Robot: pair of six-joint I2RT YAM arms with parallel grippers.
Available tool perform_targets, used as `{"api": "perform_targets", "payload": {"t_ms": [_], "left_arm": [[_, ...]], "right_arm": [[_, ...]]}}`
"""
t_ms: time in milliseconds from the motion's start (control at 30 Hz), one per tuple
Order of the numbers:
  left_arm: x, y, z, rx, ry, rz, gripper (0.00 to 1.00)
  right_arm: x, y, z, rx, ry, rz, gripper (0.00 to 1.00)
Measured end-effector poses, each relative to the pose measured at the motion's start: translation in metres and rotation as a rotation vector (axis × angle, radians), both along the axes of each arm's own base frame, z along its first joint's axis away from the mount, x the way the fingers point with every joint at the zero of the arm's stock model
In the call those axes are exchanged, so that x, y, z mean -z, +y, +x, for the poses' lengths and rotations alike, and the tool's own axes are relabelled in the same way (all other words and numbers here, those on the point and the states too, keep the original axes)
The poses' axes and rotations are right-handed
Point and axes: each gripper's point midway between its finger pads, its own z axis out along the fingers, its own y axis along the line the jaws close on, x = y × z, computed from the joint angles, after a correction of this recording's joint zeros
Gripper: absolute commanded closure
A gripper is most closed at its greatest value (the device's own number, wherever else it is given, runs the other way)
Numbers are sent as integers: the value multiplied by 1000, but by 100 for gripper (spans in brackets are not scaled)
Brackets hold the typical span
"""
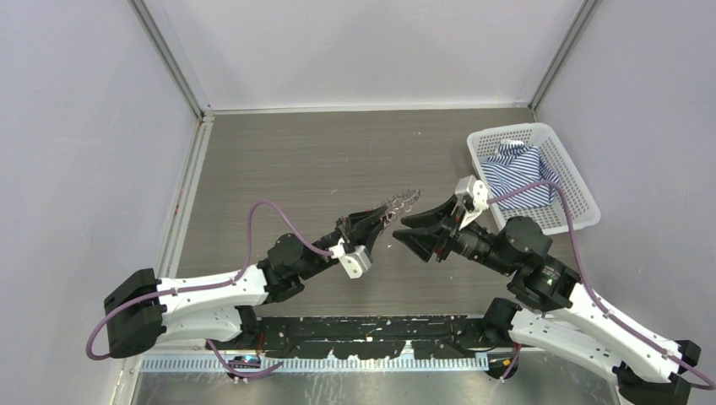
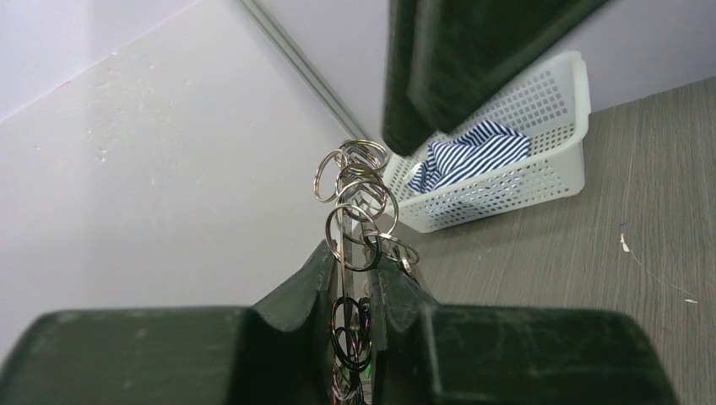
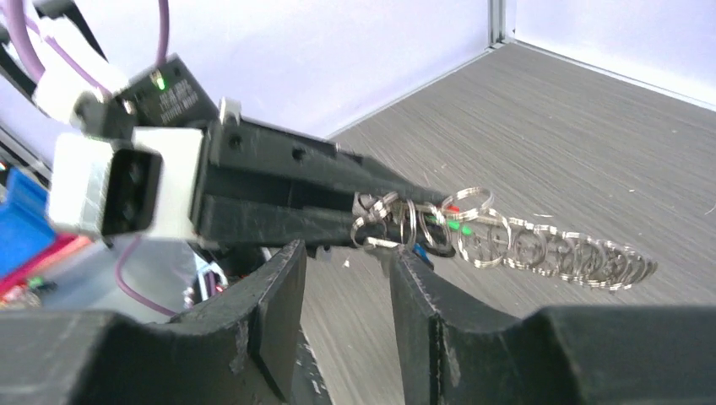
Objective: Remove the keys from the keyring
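Right now my left pincer [image 1: 382,218] is pinched narrow on the keyring [image 1: 401,202], a silvery string of small linked metal rings. It sticks out past the fingertips and is lifted clear of the grey wood-grain table [image 1: 321,160]. From the left wrist camera I see the dark fingers [image 2: 300,294] squeezed on the rings low down. More loops stand up above the tips, and a few darker ones are tucked down between the pads. My right pincer [image 1: 402,229] faces the left one almost tip to tip, close beside the ring string, its jaws partly open with nothing between them. Through the right wrist camera the keyring [image 3: 549,251] runs out to the right of the left pincer's tips, sagging slightly. Right at those tips I make out a small red fleck [image 3: 452,207] and a small green fleck [image 3: 457,226] among the rings; whether they are the heads of keys I cannot tell. Well beyond the right pincer, toward the far right corner, sits a white plastic lattice basket [image 1: 576,186] holding a folded blue-and-white striped cloth [image 1: 519,169].
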Motion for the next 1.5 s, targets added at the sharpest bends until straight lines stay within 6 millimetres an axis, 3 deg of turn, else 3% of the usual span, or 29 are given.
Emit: {"api": "perform_targets", "payload": {"t_ms": [200,400,700,967,1233,1500], "left_arm": [[2,-1,0,-2,-2,10,100],[2,-1,0,-4,-2,11,100],[-1,0,-2,6,10,-4,100],[-28,1,-13,64,2,-70,100],[-36,1,-17,90,-3,-90,100],[-36,0,-18,98,7,-93,100]], "right_arm": [[-27,8,9,36,136,31,62],[-4,13,10,41,239,-9,66],[18,2,11,81,233,-16,70],[23,7,11,40,177,-25,57],[13,14,5,-31,103,-20,54],[15,27,5,-78,92,-33,59]]}}
